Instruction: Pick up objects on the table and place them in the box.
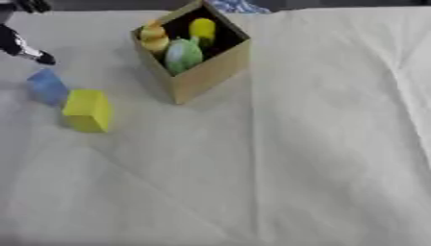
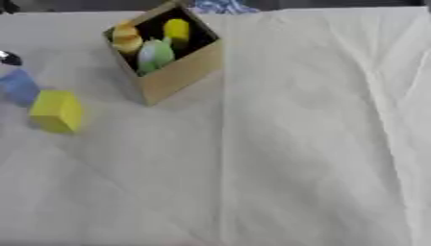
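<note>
Yellow block (image 1: 87,110) and blue block (image 1: 47,87) are left near the desk's left edge; left hand (image 1: 25,48), fingers unreadable, must be lowered onto one for the box (image 1: 210,72).

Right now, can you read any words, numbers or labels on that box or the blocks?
None can be read.
Cardboard box: plain brown walls, no print showing.
Yellow block and blue block: bare faces, no marks.
Things inside the box: only yellow, orange and green shapes, too blurred to show any text.

White creased cloth (image 1: 320,144) over the table, blue patterned fabric (image 1: 238,6) at far edge
</note>
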Tool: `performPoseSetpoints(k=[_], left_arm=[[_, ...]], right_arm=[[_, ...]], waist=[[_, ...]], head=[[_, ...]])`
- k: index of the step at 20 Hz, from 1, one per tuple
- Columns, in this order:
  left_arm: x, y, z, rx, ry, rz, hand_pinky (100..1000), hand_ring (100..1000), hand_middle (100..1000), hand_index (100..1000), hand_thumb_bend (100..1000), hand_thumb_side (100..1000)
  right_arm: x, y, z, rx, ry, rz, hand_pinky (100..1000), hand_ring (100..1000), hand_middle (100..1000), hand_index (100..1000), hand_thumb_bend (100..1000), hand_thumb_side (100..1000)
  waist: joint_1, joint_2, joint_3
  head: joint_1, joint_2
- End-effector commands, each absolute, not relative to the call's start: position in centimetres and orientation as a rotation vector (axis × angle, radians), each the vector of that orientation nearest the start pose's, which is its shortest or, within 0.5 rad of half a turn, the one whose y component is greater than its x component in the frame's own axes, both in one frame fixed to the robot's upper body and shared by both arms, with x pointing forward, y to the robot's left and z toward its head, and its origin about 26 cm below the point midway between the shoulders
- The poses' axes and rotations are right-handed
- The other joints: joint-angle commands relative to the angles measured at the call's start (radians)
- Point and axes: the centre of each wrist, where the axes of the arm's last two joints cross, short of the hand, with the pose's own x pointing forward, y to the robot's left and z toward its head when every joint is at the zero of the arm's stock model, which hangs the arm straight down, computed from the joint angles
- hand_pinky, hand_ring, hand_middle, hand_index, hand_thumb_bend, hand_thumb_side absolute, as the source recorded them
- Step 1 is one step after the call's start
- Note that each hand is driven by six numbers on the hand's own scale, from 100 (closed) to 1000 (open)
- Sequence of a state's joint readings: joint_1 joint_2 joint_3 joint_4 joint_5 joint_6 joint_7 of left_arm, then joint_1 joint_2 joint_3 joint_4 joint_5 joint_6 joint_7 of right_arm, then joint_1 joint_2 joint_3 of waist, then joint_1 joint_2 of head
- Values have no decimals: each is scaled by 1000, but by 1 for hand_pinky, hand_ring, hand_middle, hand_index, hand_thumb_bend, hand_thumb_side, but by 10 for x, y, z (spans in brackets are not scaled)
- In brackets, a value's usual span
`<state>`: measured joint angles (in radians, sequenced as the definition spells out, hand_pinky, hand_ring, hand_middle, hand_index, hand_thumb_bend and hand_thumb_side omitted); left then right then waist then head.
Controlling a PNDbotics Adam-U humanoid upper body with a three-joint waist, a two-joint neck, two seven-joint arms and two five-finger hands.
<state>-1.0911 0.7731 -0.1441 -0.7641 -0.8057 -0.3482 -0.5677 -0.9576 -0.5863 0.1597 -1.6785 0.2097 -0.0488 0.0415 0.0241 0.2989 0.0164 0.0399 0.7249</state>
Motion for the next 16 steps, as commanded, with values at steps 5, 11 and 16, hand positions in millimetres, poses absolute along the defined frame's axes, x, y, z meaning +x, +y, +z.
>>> performPoseSetpoints(k=[5, 11, 16], left_arm=[[460, 421, 307, 952, -1103, -1557, 883, 866, 827, 909, 733, 399], [460, 425, 300, 903, -1055, -1563, 881, 862, 817, 903, 753, 450], [460, 428, 292, 868, -1029, -1557, 868, 845, 787, 873, 781, 475]], right_arm=[[362, -225, 371, 785, 3222, -1141, 893, 829, 690, 844, 100, 394], [362, -227, 368, 795, 3237, -1129, 893, 827, 686, 843, 100, 414], [364, -228, 366, 812, 3255, -1112, 893, 824, 681, 841, 100, 426]], waist=[[3, -29, 5], [6, -30, 10], [10, -30, 13]], head=[[6, -10], [11, -7], [13, -10]])
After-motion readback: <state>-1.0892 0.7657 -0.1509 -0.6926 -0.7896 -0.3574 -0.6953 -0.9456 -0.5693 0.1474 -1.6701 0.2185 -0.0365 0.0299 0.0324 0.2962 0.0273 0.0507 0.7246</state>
